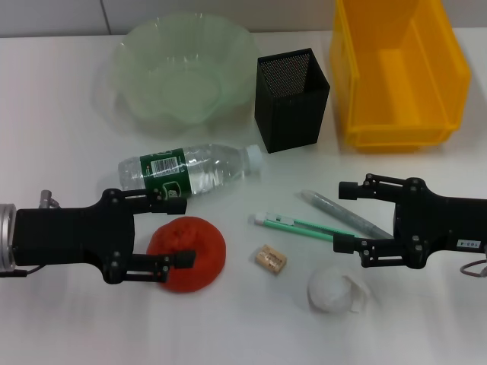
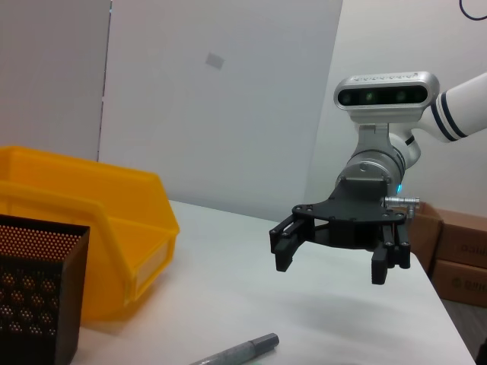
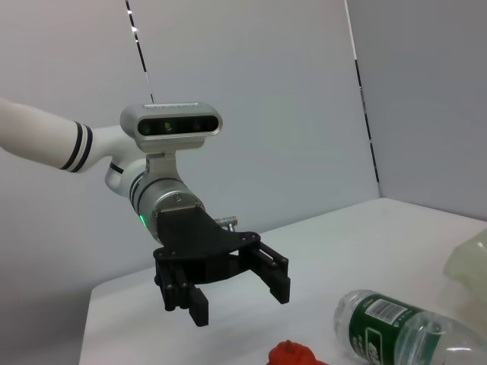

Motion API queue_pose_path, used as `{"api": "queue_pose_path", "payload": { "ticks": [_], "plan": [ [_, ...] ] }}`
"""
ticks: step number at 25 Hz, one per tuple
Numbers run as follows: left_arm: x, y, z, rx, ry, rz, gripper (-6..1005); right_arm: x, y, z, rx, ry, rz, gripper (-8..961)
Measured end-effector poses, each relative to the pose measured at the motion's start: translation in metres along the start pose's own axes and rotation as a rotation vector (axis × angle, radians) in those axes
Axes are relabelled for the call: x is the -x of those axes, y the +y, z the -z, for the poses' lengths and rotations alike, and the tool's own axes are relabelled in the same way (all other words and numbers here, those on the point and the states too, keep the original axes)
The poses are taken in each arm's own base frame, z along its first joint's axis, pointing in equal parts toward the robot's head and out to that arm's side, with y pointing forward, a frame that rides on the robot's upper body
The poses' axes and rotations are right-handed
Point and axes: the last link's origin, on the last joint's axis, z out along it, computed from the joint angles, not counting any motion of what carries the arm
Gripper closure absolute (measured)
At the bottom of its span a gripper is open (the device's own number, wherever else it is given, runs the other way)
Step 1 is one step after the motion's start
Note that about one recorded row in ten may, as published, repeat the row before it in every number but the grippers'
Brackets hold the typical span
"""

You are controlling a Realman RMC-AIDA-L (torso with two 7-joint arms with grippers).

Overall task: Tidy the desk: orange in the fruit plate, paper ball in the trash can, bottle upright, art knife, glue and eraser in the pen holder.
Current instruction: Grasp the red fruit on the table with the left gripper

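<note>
I saw the left gripper (image 1: pixel 177 233) hovering over the white desk (image 1: pixel 61 319) with its fingers spread wide, the orange (image 1: pixel 190 255) lying just below and beside its tips, not held. The bottle (image 1: pixel 186 170) lay on its side just behind that gripper, cap pointing toward the pen holder (image 1: pixel 293 99), which stood upright between the fruit plate (image 1: pixel 183 72) on its left and the yellow trash can (image 1: pixel 399 72) on its right. The right gripper (image 1: pixel 344 217) hung over the right half of the desk, also wide open and holding nothing. The grey glue (image 1: pixel 342 213) and the green art knife (image 1: pixel 300 225) lay flat between and under its fingers, the knife's white tip pointing toward the orange. The eraser (image 1: pixel 270 259) sat between the orange and the paper ball (image 1: pixel 335 291), which lay near the front edge beside the right gripper. Behind the desk I saw plain pale walls, and in the left wrist view brown cardboard boxes (image 2: pixel 456 247) stood past the table's far end.
</note>
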Motion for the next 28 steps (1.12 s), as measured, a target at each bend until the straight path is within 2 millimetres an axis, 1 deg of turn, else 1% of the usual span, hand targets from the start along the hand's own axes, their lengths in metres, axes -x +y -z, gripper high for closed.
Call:
{"api": "queue_pose_path", "payload": {
  "ticks": [16, 18, 28],
  "plan": [
    [0.0, 0.0, 0.001, 0.0, -0.002, -0.001, 247, -0.001, 0.001, -0.001, 0.002, -0.002, -0.005, 122],
    [0.008, -0.004, 0.0, -0.051, -0.028, -0.027, 251, -0.001, 0.001, -0.001, 0.002, -0.002, -0.005, 123],
    [0.025, -0.01, -0.008, -0.113, -0.118, -0.033, 270, -0.001, 0.001, 0.0, 0.001, -0.001, -0.008, 123]
  ]
}}
